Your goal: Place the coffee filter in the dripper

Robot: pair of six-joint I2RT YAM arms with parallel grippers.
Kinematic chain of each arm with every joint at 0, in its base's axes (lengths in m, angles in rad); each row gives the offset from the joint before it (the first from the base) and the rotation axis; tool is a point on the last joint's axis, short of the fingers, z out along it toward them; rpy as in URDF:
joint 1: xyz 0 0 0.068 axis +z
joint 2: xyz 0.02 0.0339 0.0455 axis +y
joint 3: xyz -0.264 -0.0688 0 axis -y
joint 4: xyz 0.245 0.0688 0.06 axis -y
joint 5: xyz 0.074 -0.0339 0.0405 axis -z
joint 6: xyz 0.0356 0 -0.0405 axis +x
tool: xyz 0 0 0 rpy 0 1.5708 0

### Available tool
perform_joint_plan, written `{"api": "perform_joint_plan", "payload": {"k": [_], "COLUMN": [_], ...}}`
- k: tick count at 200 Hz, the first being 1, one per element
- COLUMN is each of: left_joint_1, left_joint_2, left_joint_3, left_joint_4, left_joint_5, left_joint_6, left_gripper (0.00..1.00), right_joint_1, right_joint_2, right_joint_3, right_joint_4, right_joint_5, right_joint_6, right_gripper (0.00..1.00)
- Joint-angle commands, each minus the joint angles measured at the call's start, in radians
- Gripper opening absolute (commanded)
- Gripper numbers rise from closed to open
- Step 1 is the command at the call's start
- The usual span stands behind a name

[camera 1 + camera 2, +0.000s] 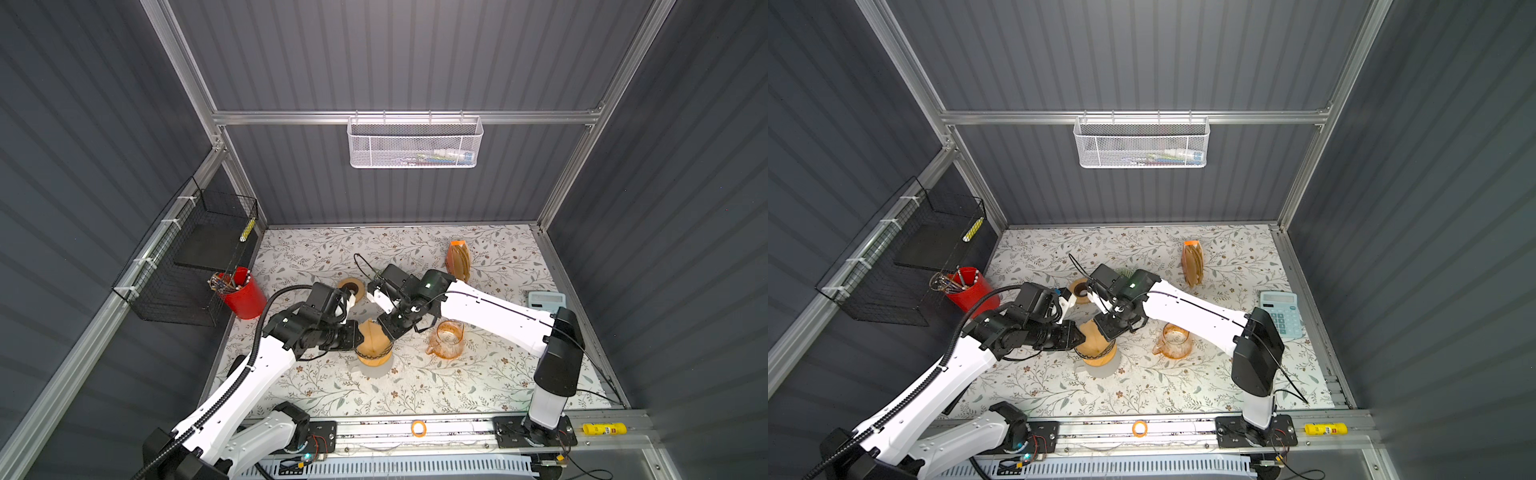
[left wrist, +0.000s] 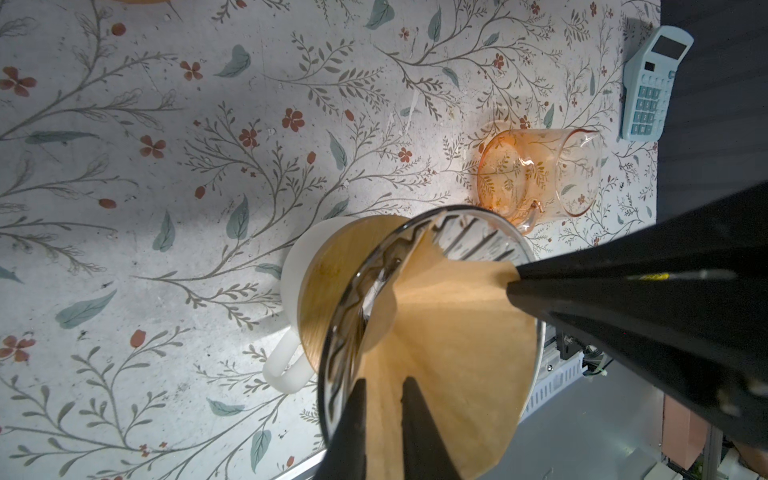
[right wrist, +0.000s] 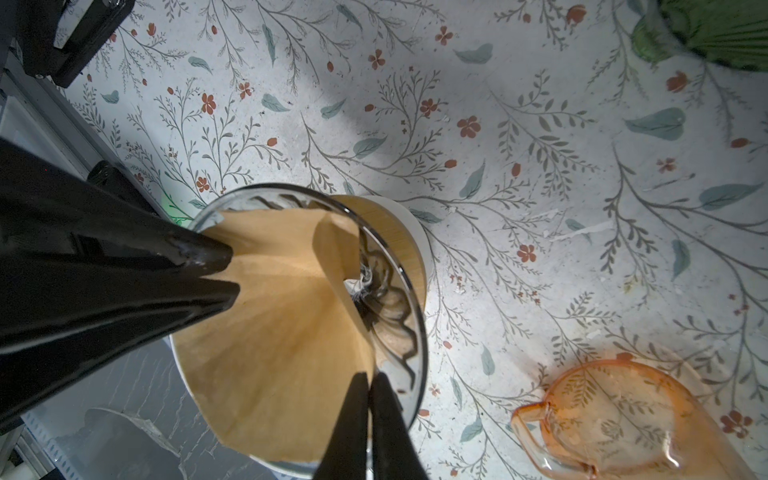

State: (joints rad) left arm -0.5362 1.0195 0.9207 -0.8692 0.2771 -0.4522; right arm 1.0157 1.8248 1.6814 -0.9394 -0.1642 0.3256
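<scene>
Seating the coffee filter (image 2: 453,332) in the dripper (image 3: 395,299) — left gripper (image 2: 384,384) and right gripper (image 3: 370,378) both pinch its rim — next, release gently

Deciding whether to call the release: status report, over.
Left jaws and right jaws both shut on coffee filter edge. Filter down inside dripper, one flap folded inward. Nothing blocking; orange pitcher stands apart.

Right gripper (image 3: 370,377) pinches coffee filter (image 3: 282,332) rim; filter sits in dripper (image 3: 420,332) ahead of fingertips, left gripper (image 3: 233,270) clamping far edge.
</scene>
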Motion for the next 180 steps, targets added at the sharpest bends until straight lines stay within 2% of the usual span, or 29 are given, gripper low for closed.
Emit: {"api": "perform_joint_plan", "payload": {"k": [1,110,180], "left_joint_1": [-0.002,-0.002,-0.002], "left_joint_2": [0.007,0.011,-0.001], "left_joint_3": [-0.014,-0.029,0.018], "left_joint_4": [0.001,0.004,0.002], "left_joint_5": [0.019,0.021,0.019], "left_joint_6": [-0.005,-0.007,-0.005], "left_gripper": [0.18,0.18,0.18], "right_joint_1": [0.007,0.011,0.011], "right_joint_2": [0.028,0.033,0.022], "right_joint_3": [-0.010,-0.011,0.014], "right_joint_4": [-0.002,-0.007,-0.020], "right_joint_5": [0.007,0.017,0.023], "right_joint_6": [0.003,0.000,-0.004], "right_gripper": [0.09,0.09,0.09]}}
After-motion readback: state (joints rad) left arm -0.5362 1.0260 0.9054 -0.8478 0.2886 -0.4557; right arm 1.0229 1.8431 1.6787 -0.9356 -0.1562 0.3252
